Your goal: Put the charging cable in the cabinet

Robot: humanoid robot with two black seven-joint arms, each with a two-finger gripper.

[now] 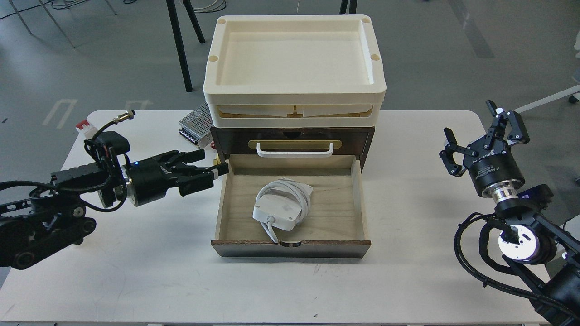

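Cream trays (294, 68) sat stacked on the cabinet (293, 136) at center frame, with a perforated metal box (195, 123) and a small white-and-red block (85, 125) behind it toward the upper left of the table (290, 285). The charging cable (282, 206) lay inside the pulled-out drawer (290, 242). The left hand (216, 168) reached sideways, fingers narrow and empty, just beside the drawer's left wall, while the right hand (482, 136) pointed upward at right frame, fingers wide and empty.
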